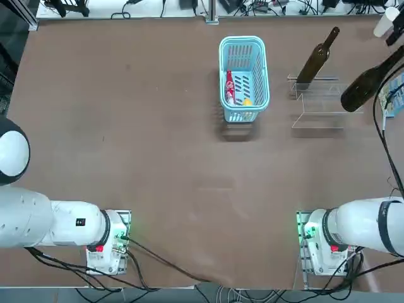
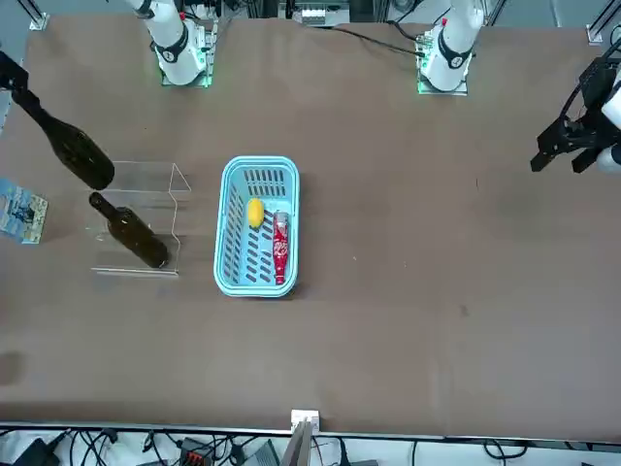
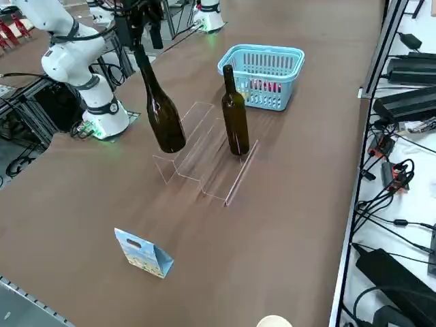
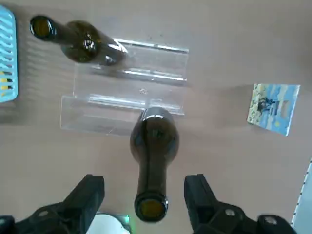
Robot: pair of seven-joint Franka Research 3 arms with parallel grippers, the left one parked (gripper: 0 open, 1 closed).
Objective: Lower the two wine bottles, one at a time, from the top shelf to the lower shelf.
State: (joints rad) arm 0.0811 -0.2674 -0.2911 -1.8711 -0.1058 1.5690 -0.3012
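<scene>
Dark olive-brown glass catches my eye first: one wine bottle [image 3: 163, 119] has its neck up between the fingers of the right gripper [image 4: 145, 179], which stand wide open, one on each side and not gripping it. Its base is at one end of the clear acrylic rack [image 3: 240, 178]; from where I stand, I can't tell which level, if any, carries it. The other wine bottle [image 3: 236, 121] stands upright at the rack's far side from the robot, neck free. Over to the robot's left of the rack sits a light-blue basket [image 1: 243, 40], holding a red-labelled item [image 1: 230, 88] and something yellow [image 2: 255, 213]. On the rack's other side, a blue picture-printed carton [image 3: 142, 253] rests on the brown table [image 3: 82, 204].
</scene>
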